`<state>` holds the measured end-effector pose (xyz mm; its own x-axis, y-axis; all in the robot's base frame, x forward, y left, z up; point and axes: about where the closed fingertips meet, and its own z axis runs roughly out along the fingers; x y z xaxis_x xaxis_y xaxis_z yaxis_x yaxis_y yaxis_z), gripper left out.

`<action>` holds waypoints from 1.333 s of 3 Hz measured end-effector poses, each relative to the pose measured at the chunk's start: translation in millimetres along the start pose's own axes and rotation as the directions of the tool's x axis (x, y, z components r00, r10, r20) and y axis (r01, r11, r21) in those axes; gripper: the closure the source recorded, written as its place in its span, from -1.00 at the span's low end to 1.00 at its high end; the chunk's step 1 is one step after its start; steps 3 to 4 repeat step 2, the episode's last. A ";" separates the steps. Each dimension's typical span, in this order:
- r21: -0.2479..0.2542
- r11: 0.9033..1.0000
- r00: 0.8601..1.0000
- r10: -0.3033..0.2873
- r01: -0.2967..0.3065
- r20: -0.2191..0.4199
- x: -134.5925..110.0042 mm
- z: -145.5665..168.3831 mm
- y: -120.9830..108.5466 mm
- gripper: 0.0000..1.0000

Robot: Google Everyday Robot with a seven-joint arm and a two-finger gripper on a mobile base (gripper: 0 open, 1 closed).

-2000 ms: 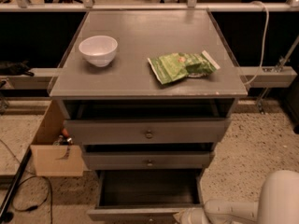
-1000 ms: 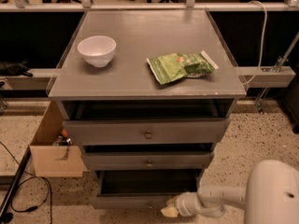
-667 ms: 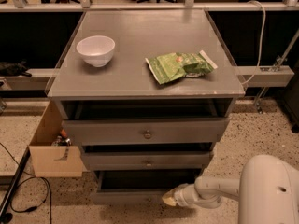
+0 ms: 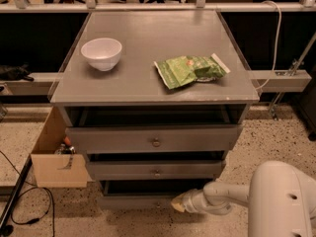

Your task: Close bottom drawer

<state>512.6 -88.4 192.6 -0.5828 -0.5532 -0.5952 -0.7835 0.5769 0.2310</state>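
At the foot of the grey cabinet (image 4: 148,90) you find the bottom drawer (image 4: 133,202). It is the lowest of three, has a flat grey front and sits just above the floor. A dark strip shows between its top edge and the middle drawer (image 4: 128,170). From this angle you cannot tell whether the front is flush with the frame.

The gripper (image 4: 178,205) is low, at the right part of that front panel, with its pale tip against it or just beside it. You cannot tell whether the pincer is wide or narrow, because only the blunt end shows. The white arm (image 4: 222,197) runs nearly level from the tip to the right. There it joins a large rounded white housing (image 4: 284,201) in the lower right corner.

The middle drawer has a small knob (image 4: 157,173) at its centre and a dark gap above its front. The top drawer (image 4: 123,139) is the widest, with a round metal knob (image 4: 156,142). It stands out from the cabinet, and a deep dark opening shows above it.

On the cabinet top, a white bowl (image 4: 101,53) stands upright at the left. A crumpled green packet (image 4: 190,69) lies flat at the right, well apart from the bowl.

A cardboard box (image 4: 52,169) sits on the speckled floor (image 4: 276,137) beside the cabinet's left side. Dark cables (image 4: 22,209) lie on the floor in front of the box. A white cable (image 4: 275,33) hangs to the right of the cabinet.
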 end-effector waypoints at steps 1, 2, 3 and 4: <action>0.000 1.000 1.000 0.003 -0.003 -0.001 1.7 0.2 2.9 -1.00; 0.000 1.000 1.000 0.003 -0.003 -0.001 1.7 0.2 2.9 -1.00; 0.000 1.000 1.000 0.003 -0.003 -0.001 1.7 0.2 2.9 -1.00; 0.000 1.000 1.000 0.003 -0.003 -0.001 1.7 0.2 2.9 -1.00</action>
